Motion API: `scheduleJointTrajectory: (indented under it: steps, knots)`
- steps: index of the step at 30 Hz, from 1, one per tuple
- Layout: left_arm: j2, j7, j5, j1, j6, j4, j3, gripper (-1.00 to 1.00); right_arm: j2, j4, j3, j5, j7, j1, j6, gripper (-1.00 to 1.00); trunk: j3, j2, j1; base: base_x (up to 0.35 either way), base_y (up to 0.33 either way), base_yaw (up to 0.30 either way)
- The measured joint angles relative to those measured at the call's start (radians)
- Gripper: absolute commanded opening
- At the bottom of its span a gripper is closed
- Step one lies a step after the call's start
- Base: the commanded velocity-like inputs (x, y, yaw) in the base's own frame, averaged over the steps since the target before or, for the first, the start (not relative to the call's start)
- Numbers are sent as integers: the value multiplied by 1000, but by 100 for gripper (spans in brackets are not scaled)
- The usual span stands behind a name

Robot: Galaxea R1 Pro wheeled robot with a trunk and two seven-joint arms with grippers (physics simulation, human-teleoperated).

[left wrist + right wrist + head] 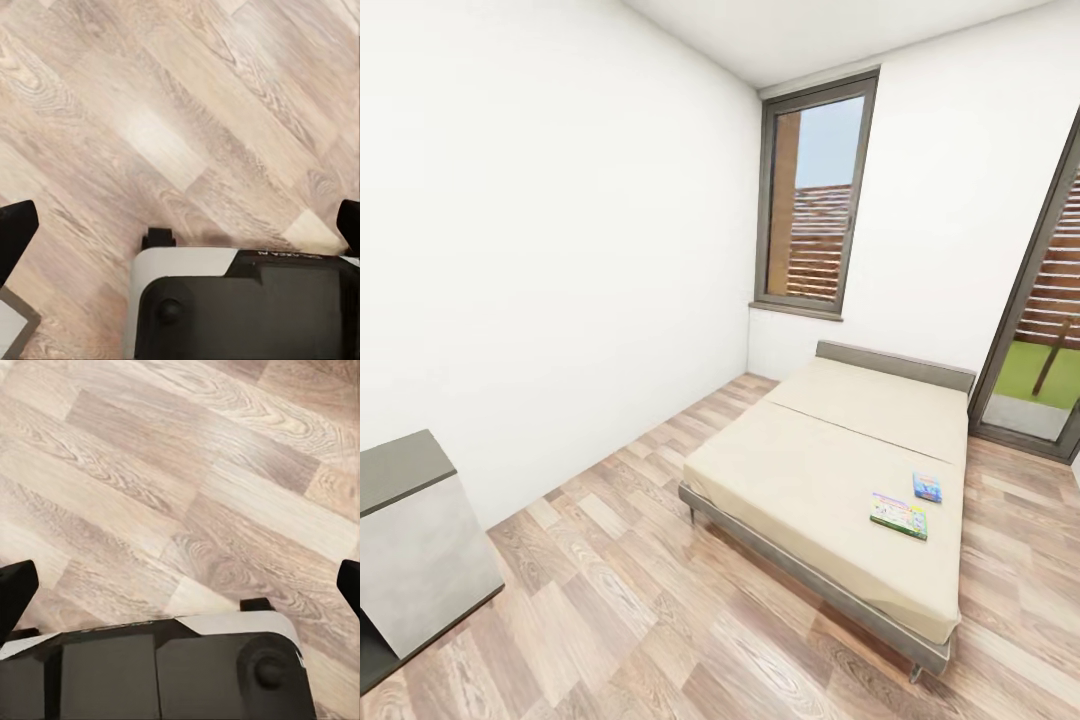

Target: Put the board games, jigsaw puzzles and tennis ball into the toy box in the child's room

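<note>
Two board games lie flat on the bed [800,470], near its right side. The nearer board game [899,516] is light-coloured with green and pink print; the farther board game [927,487] is smaller and blue. In the left wrist view my left gripper [180,225] hangs open over the wood floor, its dark fingertips [15,232] far apart and nothing between them. My right gripper [180,585] is open over the floor in the same way, with its fingertips [15,589] at the frame edges. The toy box, the jigsaw puzzles and the tennis ball are out of view.
A grey block-like piece of furniture [410,540] stands at the near left against the white wall. Wood-plank floor [620,560] runs between it and the bed. A tall window [815,200] and a glass door [1040,340] are in the far wall. My own base [247,307] shows below both wrists.
</note>
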Motion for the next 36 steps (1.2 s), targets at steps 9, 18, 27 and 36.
scheduleJointTrajectory:
  steps: [9,18,27,36]
  knots:
    - [90,-154,53,-58,430,-458,50,100,-3,-536,-18,-36,-9,-118,682,100,0,0,0,0,0,0]
    - [110,-185,55,-60,630,-806,159,100,6,-1076,-42,-43,-15,-118,1019,100,0,0,0,0,0,0]
    - [122,-211,54,-58,664,-905,233,100,8,-1261,-39,-41,-16,-118,1118,100,0,0,0,0,0,0]
    - [125,-214,55,-58,666,-921,224,100,9,-1268,-37,-43,-14,-118,1123,100,0,0,0,0,0,-12]
